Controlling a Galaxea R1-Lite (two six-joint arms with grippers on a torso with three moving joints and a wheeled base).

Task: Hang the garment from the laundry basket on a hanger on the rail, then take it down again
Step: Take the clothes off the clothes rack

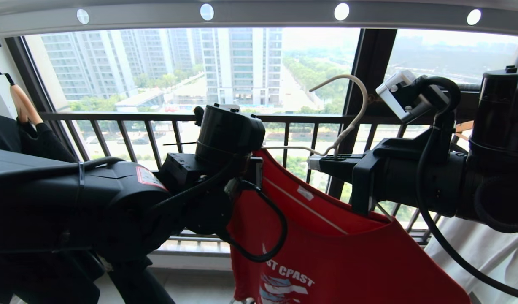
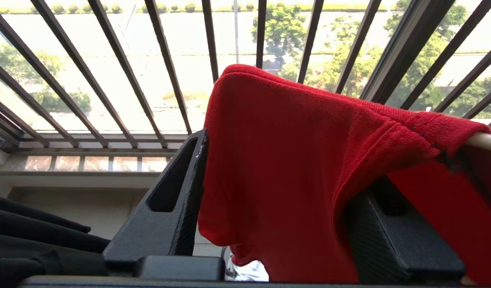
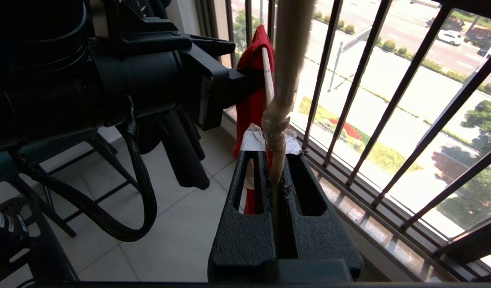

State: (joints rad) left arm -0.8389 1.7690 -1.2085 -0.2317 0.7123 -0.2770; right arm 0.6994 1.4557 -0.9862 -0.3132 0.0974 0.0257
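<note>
Now best to keep the right gripper [image 1: 322,162] pinched hard on the twisted neck of the hanger [image 1: 352,109], centre right of the head view, below the rail [image 1: 259,14] along the top edge; worth settling the left gripper [image 2: 269,208] squarely over the shoulder fold of the garment [image 1: 335,249], lower centre, before tugging. Left jaws stand part-spread either side of the cloth, not yet clearly biting; hard to tell more. Soft ribbed red knit, limp and draping; thin pale wire, slim curved hook; rail grey metal, round-holed.
</note>
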